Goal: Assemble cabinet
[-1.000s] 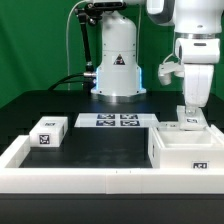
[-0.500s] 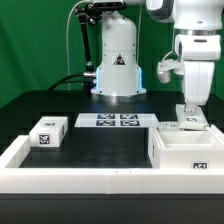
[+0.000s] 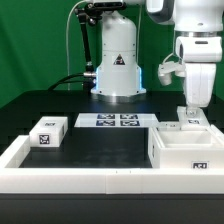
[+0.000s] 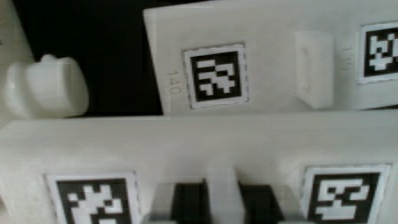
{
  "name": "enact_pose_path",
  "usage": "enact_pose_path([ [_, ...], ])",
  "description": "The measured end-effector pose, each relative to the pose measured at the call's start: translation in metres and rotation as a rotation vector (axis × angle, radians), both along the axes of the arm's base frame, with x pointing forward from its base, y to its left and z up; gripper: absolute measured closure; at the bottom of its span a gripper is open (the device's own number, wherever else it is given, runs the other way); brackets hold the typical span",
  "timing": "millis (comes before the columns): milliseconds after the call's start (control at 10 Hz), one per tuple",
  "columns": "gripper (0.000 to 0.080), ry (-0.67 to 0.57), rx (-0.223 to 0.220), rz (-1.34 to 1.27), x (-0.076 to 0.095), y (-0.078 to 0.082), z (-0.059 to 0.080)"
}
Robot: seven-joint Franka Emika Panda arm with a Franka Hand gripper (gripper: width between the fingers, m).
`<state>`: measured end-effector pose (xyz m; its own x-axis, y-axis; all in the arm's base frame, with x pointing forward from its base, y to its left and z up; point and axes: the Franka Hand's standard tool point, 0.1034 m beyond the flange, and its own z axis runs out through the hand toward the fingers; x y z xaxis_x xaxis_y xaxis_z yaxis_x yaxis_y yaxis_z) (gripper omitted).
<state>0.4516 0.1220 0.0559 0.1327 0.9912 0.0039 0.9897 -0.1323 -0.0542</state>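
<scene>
The cabinet (image 3: pixel 184 150), a large white open box with a tag on its front, stands at the exterior view's right. Just behind it lies a smaller white tagged piece (image 3: pixel 192 124). My gripper (image 3: pixel 189 112) hangs straight down onto that piece. In the wrist view my gripper (image 4: pixel 222 200) has its two dark fingers close together on a thin white strip of this piece (image 4: pixel 214 150), with one tag on each side of them. A small white tagged block (image 3: pixel 47 132) sits at the exterior view's left.
The marker board (image 3: pixel 118 120) lies at the back middle in front of the arm's white base (image 3: pixel 118 60). A long low white rail (image 3: pixel 80 178) runs along the front and left. In the wrist view a white tagged panel (image 4: pixel 222 75) and a rounded white knob (image 4: pixel 45 88) lie beyond.
</scene>
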Motion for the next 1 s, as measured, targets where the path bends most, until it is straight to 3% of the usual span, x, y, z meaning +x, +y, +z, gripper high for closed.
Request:
enact_pose_path([
  [1000,0.0728,-0.001,-0.005,-0.009,0.001,-0.0011,0.0046],
])
